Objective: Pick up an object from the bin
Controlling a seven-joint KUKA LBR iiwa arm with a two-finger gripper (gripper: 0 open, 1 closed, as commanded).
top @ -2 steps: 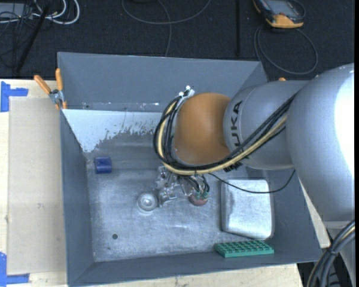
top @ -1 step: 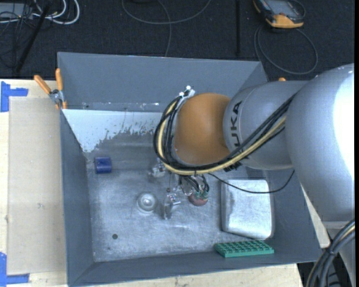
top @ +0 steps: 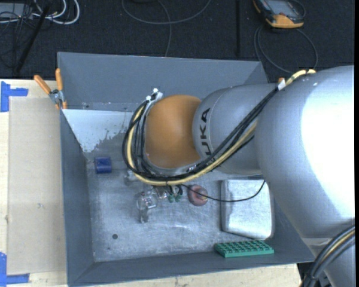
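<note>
My gripper (top: 145,207) hangs below the orange wrist cover, low over the bare bin floor left of the middle. Nothing shows directly beneath it. A small blue block (top: 103,164) lies up and to its left, near the left wall. To the gripper's right, partly under the wrist cables, sits a reddish-brown round thing (top: 197,195).
A pale grey flat slab (top: 246,211) lies on the right of the bin floor, partly under the arm. A green studded plate (top: 244,249) lies along the front wall. A tiny dark speck (top: 115,237) sits at the front left. The arm covers the bin's right side.
</note>
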